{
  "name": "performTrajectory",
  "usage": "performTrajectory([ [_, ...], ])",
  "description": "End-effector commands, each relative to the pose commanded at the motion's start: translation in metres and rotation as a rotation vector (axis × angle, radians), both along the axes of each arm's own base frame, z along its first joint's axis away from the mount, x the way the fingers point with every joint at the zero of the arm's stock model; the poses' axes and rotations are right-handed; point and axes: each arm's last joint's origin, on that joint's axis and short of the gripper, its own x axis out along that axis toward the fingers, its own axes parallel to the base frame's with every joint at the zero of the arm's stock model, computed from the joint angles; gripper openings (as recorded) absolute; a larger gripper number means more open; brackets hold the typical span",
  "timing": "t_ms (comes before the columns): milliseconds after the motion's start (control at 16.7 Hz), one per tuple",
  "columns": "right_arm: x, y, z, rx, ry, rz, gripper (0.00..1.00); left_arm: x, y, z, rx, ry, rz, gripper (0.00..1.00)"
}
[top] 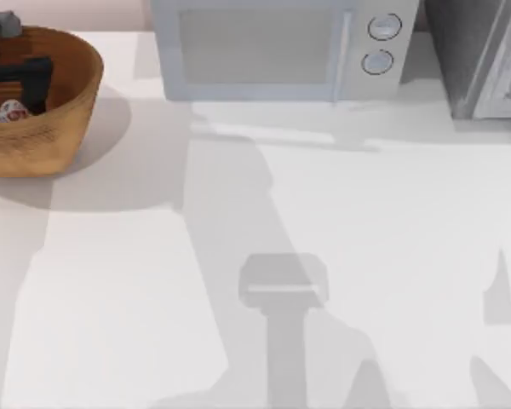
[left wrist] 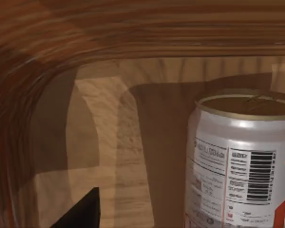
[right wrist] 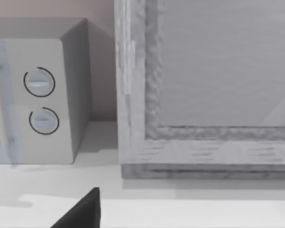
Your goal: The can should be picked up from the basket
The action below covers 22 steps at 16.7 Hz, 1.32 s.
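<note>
Top view had your left gripper (top: 21,81) down inside the basket (top: 68,111) beside the can (top: 11,110), finger state untellable, lift not yet done.

Top view: basket (top: 64,111) runs off the left edge, so its left side is cut. My left gripper (top: 21,81) sits dark inside it, partly past the frame edge; finger spread not readable. It covers most of the can (top: 11,111), leaving a small white-and-red patch.

Left wrist view: can (left wrist: 240,161) cut by the picture's edges; label print too small to read. One dark fingertip (left wrist: 80,213) shows at the edge.

Grey cabinet (top: 485,60) at the top view's right is cut off. Microwave (top: 272,47) loses its top to the frame.

Right wrist view: one dark fingertip (right wrist: 80,213), the rest out of frame.
</note>
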Motion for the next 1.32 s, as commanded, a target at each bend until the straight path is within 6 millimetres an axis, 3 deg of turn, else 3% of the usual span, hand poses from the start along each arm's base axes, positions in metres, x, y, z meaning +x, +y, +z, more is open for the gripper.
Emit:
performTrajectory([
  [180,0.000,0.000,0.000,0.000,0.000,0.000,1.00,0.001,-0.002,-0.025,0.000,0.003,0.000,1.00],
  [420,0.000,0.000,0.000,0.000,0.000,0.000,1.00,0.001,-0.003,-0.028,-0.001,0.004,0.000,1.00],
  [1200,0.000,0.000,0.000,0.000,0.000,0.000,1.00,0.001,-0.003,-0.028,-0.001,0.004,0.000,0.02],
  [1320,0.000,0.000,0.000,0.000,0.000,0.000,1.00,0.001,-0.003,-0.028,-0.001,0.004,0.000,0.00],
])
